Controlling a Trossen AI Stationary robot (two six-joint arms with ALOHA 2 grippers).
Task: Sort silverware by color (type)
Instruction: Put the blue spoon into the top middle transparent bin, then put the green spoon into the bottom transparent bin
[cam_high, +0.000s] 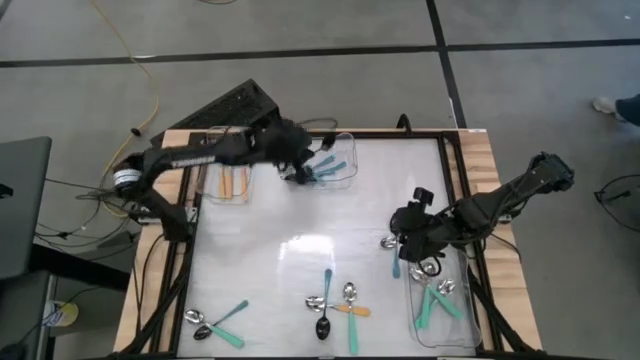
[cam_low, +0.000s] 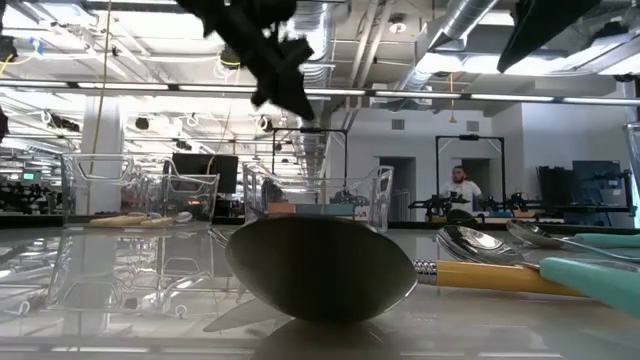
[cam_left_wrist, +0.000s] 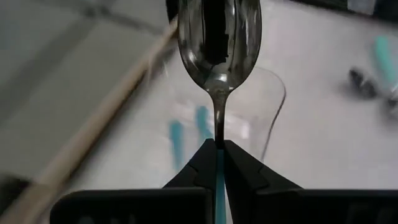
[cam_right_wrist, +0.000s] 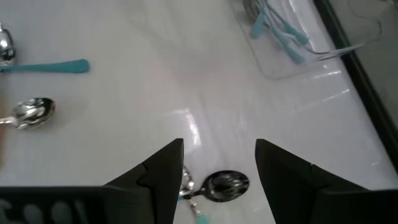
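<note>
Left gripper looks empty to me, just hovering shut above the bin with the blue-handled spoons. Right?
Not empty. The left gripper is shut on a blue-handled spoon, as the left wrist view shows. It does hover above the bin with the blue-handled spoons, per the high view.

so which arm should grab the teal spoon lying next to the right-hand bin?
Right. Its claw is open and hovers near that teal spoon, beside the bin holding teal spoons. The left claw is shut on a blue-handled spoon over the far bin.
</note>
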